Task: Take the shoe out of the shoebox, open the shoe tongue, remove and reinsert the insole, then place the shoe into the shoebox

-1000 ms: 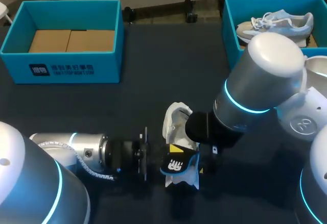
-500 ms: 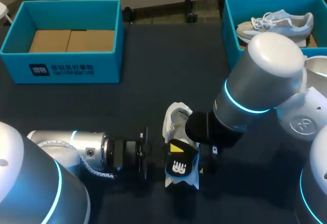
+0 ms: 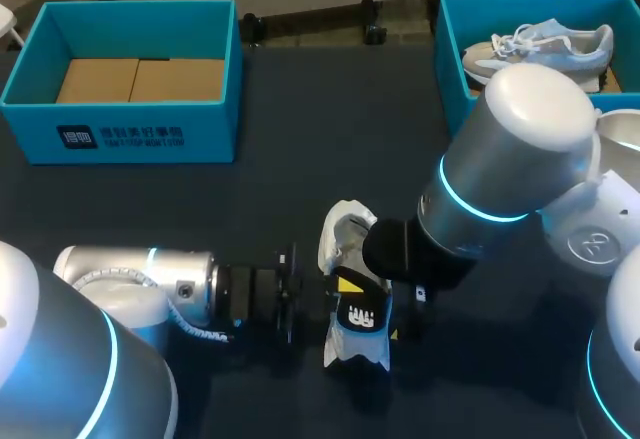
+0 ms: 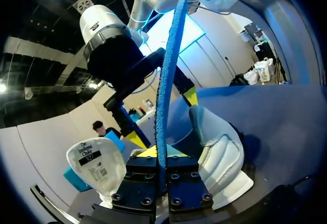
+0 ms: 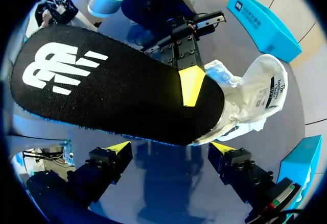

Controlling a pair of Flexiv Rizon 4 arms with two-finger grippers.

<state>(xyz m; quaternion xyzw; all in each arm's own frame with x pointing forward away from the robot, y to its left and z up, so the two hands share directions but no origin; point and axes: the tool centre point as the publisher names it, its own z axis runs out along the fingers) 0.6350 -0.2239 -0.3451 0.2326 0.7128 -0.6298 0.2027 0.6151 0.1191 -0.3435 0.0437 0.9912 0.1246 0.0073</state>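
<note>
From above, the white shoe [image 3: 345, 244] lies close to the middle of the table's near edge. The empty shoebox [image 3: 130, 134] sits well apart at the far left corner. The left gripper [image 3: 345, 287] comes in from the left and holds the black insole [image 3: 362, 317] over the heel end of the shoe. The right arm [image 3: 500, 169] hides its own fingers here, so I cannot tell their state from this view. In the left wrist view, the left gripper [image 4: 162, 170] has its jaws pressed together on the thin edge of the insole [image 4: 166, 81]. The shoe [image 4: 219, 147] is just beside it, and the tongue [image 4: 97, 165] is folded out. The grip is only on a small bit, so I think the insole could slip, or bend and crumple when it is pushed in. In the right wrist view, the right gripper [image 5: 168, 147] has its jaws spread wide with only bare table between them. The insole [image 5: 112, 91] and the shoe [image 5: 255, 96] are ahead of it. Nothing holds the shoe, so a push may make it slide or tip. The two grippers are close and could bump.
</note>
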